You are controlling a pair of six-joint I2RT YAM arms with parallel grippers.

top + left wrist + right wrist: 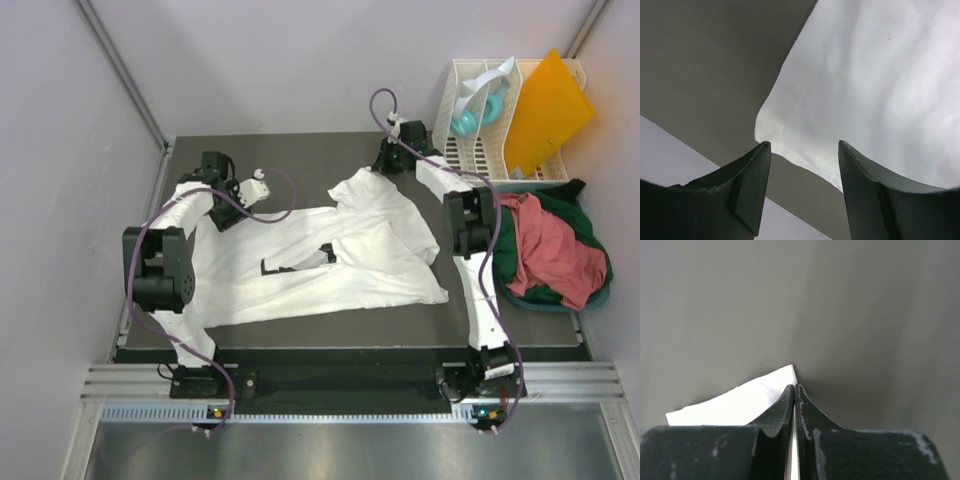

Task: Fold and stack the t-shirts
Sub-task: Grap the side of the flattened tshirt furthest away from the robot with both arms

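Note:
A large white t-shirt lies spread and rumpled on the dark table. My left gripper is open at the shirt's back left corner. In the left wrist view the open gripper has that corner of the white shirt just beyond its tips, and grips nothing. My right gripper is at the shirt's back right edge. In the right wrist view the gripper is shut on a corner of the white shirt. A salmon-red shirt lies crumpled on a dark green one at the right.
A white slatted rack stands at the back right with a stiff orange sheet and a teal object in it. Grey walls close in the back and left. Purple cables loop over the arms.

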